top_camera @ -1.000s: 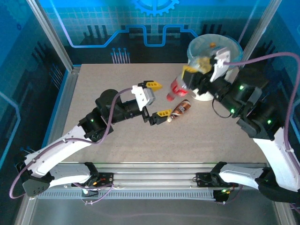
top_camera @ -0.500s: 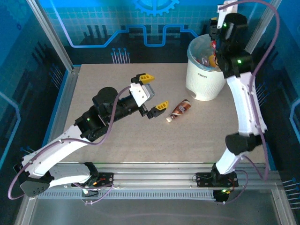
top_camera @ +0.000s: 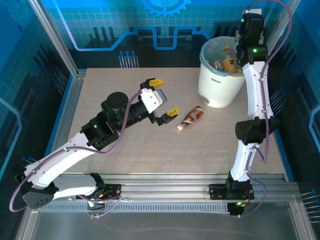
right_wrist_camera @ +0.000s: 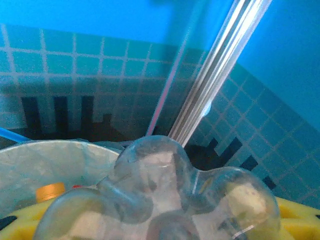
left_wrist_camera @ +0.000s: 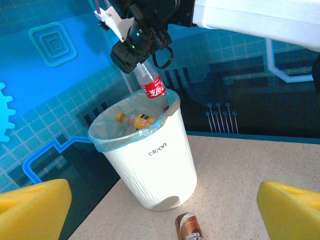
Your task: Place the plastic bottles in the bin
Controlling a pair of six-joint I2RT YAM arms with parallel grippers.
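Observation:
My right gripper (left_wrist_camera: 139, 60) hangs over the bin (left_wrist_camera: 155, 165), shut on a clear plastic bottle with a red label (left_wrist_camera: 154, 89) whose lower end dips inside the rim. That bottle's clear base (right_wrist_camera: 165, 190) sits right in front of the right wrist camera. Several bottles lie inside the bin (top_camera: 220, 80), among them an orange one (top_camera: 229, 63). A brown bottle (top_camera: 192, 116) lies on the table in front of the bin. My left gripper (top_camera: 165, 96) hovers open to the left of the brown bottle (left_wrist_camera: 189, 227), with nothing between its yellow fingers (left_wrist_camera: 32, 210).
The bin stands at the table's far right corner, close to the blue back wall and a metal frame post (top_camera: 277, 25). The right arm (top_camera: 255, 100) rises tall along the right edge. Bare tabletop (top_camera: 130, 150) lies in front of the left arm.
The right arm has swung across from beside the bin to stand above it, carrying the red-labelled bottle over the rim. The left gripper has barely shifted.

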